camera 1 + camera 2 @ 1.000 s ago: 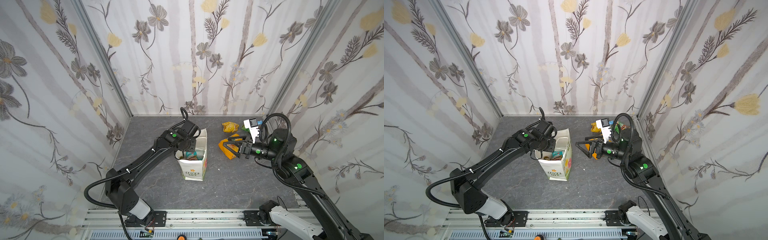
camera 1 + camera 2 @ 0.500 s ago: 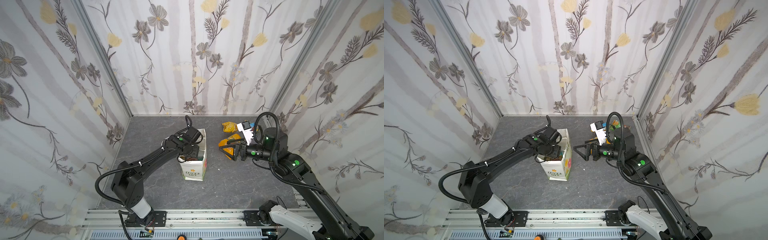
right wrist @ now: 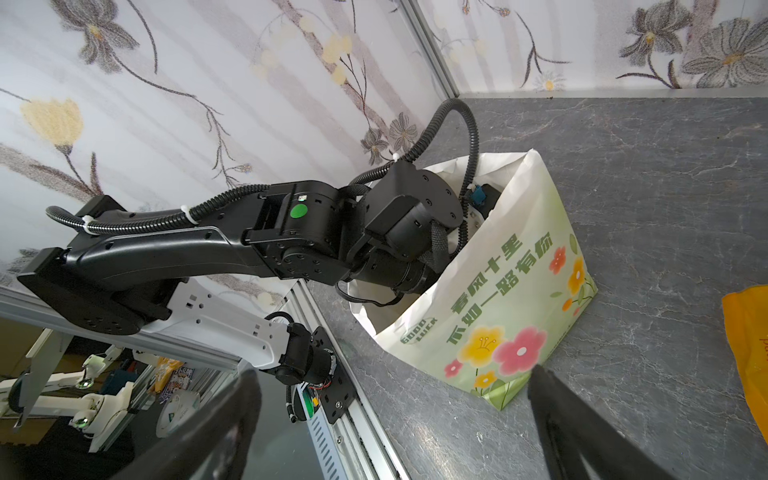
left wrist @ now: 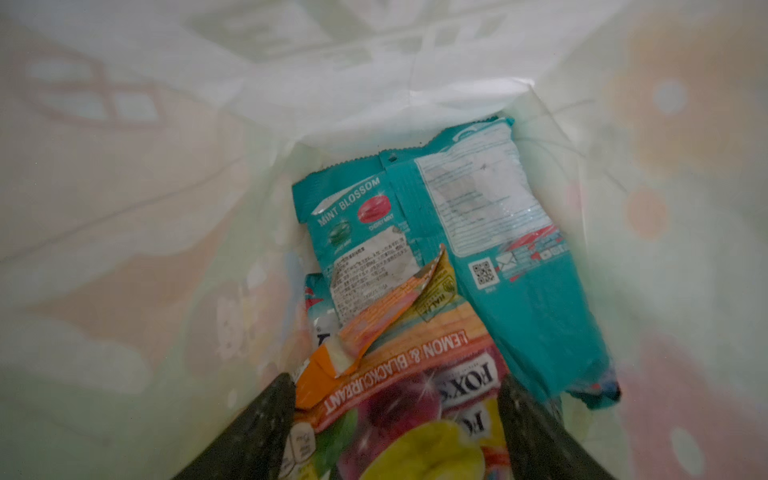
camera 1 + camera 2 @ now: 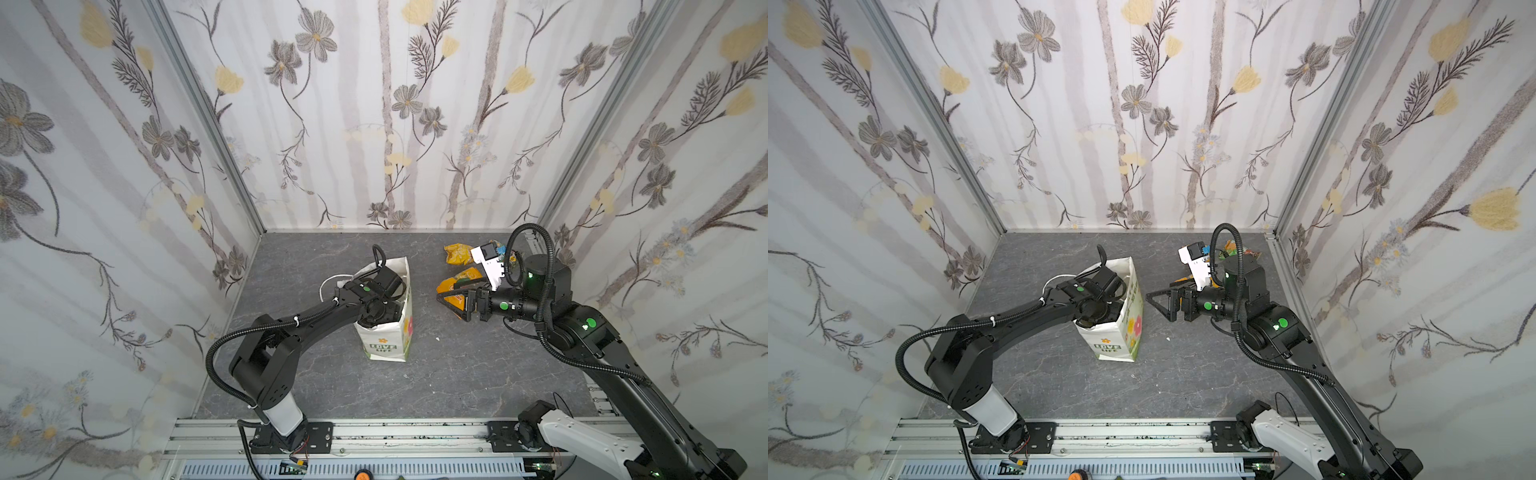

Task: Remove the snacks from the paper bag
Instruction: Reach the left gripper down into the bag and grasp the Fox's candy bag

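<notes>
At least two snacks [image 5: 457,254] lay out beside the empty, spread right gripper [image 3: 392,372]; several packets [image 4: 498,257] lay in the bag [image 5: 384,345] under the parted left gripper [image 4: 397,386].

The grey, stone-veined desk [image 5: 457,386] is closed in on three sides by walls [image 5: 374,124] papered with grey and yellow flowers. Aluminium posts [image 5: 205,108] rise from the desk's two far corners. A slotted aluminium rail [image 5: 415,432] runs along the desk's near edge. A tiny white speck [image 5: 437,338] lies near the desk's middle.
</notes>
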You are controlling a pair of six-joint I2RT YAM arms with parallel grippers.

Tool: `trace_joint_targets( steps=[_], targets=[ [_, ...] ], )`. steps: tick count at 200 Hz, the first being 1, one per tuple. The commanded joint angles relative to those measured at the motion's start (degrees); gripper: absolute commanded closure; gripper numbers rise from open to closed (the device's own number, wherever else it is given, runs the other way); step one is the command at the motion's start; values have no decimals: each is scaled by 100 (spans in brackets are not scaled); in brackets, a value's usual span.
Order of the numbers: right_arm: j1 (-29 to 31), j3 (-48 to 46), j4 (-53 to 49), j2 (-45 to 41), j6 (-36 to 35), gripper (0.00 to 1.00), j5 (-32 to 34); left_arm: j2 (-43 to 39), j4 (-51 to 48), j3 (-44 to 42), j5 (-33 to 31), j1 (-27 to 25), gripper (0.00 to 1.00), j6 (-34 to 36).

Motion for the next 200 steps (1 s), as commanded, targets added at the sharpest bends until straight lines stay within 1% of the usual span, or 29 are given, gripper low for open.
trace_joint_targets(
  steps=[1,18,39,78,91,108,120,149,184,200],
  targets=[
    [24,32,96,17,-52,1,67,137,21,-112,-52,4,20,-119],
    [26,7,96,15,-44,1,84,281,76,-170,35,-1,20,-150],
    [35,3,95,21,-44,1,94,458,104,-189,100,-6,30,-202],
    [44,-15,79,12,-43,1,124,620,114,-224,126,-5,45,-241],
    [41,-37,88,-4,-37,1,146,613,102,-230,107,-10,54,-259],
    [44,-101,122,-21,-8,1,146,542,88,-227,118,-5,73,-269],
    [43,-134,149,-30,3,1,162,457,62,-215,142,-15,83,-252],
    [42,-169,171,-30,9,1,205,223,-38,-165,152,-27,100,-251],
    [44,-183,210,-5,17,1,233,65,-348,45,58,-41,100,-277],
    [42,-213,245,5,85,1,360,-4,-452,127,5,-45,100,-286]
  ],
)
